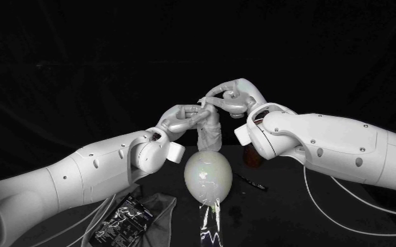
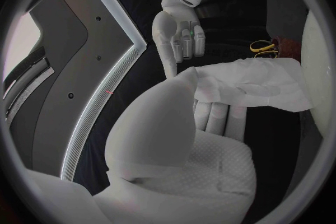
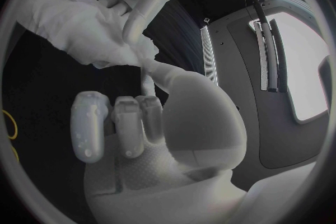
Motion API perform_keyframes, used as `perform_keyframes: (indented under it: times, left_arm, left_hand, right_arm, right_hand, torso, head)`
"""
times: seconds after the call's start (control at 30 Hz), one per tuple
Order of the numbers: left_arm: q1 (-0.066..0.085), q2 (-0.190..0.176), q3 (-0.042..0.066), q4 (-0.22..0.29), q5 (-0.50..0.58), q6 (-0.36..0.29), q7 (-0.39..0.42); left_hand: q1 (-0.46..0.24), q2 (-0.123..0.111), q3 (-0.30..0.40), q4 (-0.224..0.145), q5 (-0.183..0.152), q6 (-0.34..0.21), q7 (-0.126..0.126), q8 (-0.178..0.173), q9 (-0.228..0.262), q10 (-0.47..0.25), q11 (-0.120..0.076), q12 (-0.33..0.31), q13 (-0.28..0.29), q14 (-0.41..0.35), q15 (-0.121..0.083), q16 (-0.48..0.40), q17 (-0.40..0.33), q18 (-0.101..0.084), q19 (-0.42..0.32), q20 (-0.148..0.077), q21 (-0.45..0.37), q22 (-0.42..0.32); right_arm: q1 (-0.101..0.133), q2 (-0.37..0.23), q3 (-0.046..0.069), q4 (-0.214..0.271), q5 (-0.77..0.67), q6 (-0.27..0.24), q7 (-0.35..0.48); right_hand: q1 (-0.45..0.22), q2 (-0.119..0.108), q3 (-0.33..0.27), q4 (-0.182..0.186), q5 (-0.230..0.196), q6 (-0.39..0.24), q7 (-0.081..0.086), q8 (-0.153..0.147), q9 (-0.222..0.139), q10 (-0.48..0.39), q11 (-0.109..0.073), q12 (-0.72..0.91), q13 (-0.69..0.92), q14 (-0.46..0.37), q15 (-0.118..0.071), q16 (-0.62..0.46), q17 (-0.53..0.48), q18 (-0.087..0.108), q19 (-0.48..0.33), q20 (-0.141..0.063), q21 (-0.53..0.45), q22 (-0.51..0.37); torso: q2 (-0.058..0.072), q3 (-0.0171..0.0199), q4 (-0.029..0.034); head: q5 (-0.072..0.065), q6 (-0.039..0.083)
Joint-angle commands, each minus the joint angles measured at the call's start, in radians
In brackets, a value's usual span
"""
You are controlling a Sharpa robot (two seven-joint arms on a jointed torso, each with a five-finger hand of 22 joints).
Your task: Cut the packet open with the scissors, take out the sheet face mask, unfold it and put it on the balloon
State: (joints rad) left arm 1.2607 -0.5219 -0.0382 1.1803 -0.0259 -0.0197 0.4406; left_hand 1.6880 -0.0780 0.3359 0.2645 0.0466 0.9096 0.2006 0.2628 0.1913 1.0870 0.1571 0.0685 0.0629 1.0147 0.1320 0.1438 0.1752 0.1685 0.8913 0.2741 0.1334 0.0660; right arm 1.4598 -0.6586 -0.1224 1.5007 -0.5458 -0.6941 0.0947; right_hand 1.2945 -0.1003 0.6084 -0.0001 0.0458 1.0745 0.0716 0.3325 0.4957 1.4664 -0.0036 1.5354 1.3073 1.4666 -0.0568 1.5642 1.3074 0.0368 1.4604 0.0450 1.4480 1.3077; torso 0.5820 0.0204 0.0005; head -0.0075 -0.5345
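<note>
I am gripping the sheet face mask [image 1: 211,134] in my right hand as my left hand [image 1: 183,119] closes around it, dangling it just above the balloon [image 1: 208,176]; the packet [image 1: 123,218] is lying beside my left arm.

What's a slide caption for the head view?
Right hand holds the sheet mask above the balloon; packet lies on the table.

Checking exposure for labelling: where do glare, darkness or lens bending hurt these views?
Head view: black table and backdrop merge; glare streaks the balloon. Left wrist view: fisheye bends the lit strip. Right wrist view: the sheet face mask blends with pale fingers.
</note>
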Motion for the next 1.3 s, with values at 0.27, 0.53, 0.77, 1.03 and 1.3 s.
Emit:
perform_keyframes:
  times: [0.27,0.53,0.77,1.03,1.3]
  left_arm:
    - [0.002,0.004,0.001,0.007,0.04,-0.007,0.026]
    - [0.002,0.005,0.001,0.009,0.025,-0.002,0.023]
    - [0.002,0.004,0.001,0.012,0.021,0.001,0.024]
    - [0.002,0.0,0.001,0.017,0.028,0.002,0.026]
    - [0.002,-0.008,0.001,0.025,0.051,-0.012,0.028]
  left_hand:
    - [0.007,-0.01,0.103,-0.047,0.001,0.023,0.0,0.012,0.007,0.03,-0.004,-0.001,0.0,0.02,-0.006,-0.004,0.003,0.017,0.004,-0.004,-0.007,0.005]
    - [-0.017,0.002,0.146,-0.128,0.002,0.097,-0.023,0.055,0.028,0.146,-0.039,0.029,0.005,0.111,-0.046,0.038,0.031,0.015,0.087,-0.053,0.057,0.032]
    - [-0.046,0.005,0.162,-0.16,0.002,0.103,-0.026,0.057,0.029,0.166,-0.044,0.021,0.002,0.124,-0.052,0.041,0.041,0.012,0.096,-0.064,0.078,0.042]
    - [-0.059,0.008,0.172,-0.179,0.002,0.1,-0.022,0.055,0.029,0.17,-0.042,0.013,0.002,0.124,-0.052,0.038,0.046,0.011,0.095,-0.067,0.087,0.047]
    - [-0.066,0.012,0.178,-0.187,0.002,0.099,-0.021,0.053,0.029,0.173,-0.041,0.01,0.002,0.125,-0.052,0.037,0.048,0.011,0.094,-0.068,0.091,0.049]
  right_arm:
    - [0.0,0.003,0.0,-0.006,-0.01,0.011,-0.009]
    - [0.0,0.013,0.0,-0.021,-0.005,0.002,-0.011]
    - [0.0,0.031,-0.001,-0.05,-0.002,0.008,-0.026]
    - [0.0,0.041,-0.004,-0.087,-0.007,0.087,-0.078]
    - [0.0,0.001,-0.007,-0.089,-0.03,0.088,-0.021]
  right_hand:
    - [0.001,0.011,0.0,-0.007,0.003,0.006,-0.003,0.007,0.022,0.091,-0.003,0.002,0.242,0.104,-0.008,0.007,0.263,-0.009,0.049,0.001,0.001,0.227]
    - [-0.001,0.012,0.001,-0.006,0.003,0.004,-0.003,0.007,0.023,0.084,-0.003,-0.014,0.232,0.104,-0.008,0.007,0.263,-0.008,0.047,0.001,-0.003,0.226]
    - [-0.004,0.016,0.003,-0.005,0.003,-0.003,-0.001,0.007,0.023,0.078,-0.002,-0.028,0.223,0.104,-0.007,0.007,0.263,-0.006,0.043,0.001,-0.011,0.223]
    - [-0.047,0.015,-0.023,0.024,-0.001,-0.08,0.024,-0.024,0.014,0.015,0.02,-0.166,0.14,0.1,0.01,-0.001,0.25,0.016,-0.016,0.011,-0.12,0.19]
    - [-0.116,-0.035,-0.135,0.118,0.003,-0.242,0.106,-0.144,-0.043,-0.285,0.096,-0.626,-0.14,-0.035,0.081,-0.172,-0.004,0.076,-0.246,0.067,-0.486,0.081]
  torso:
    - [-0.001,0.0001,0.0004]
    - [0.0,0.0003,-0.0003]
    - [0.0,0.0001,-0.0001]
    - [0.0,-0.0006,0.0005]
    - [-0.001,0.0001,0.0]
  head:
    - [-0.001,-0.003]
    - [-0.002,-0.004]
    - [-0.003,-0.004]
    - [-0.005,-0.002]
    - [-0.006,0.001]
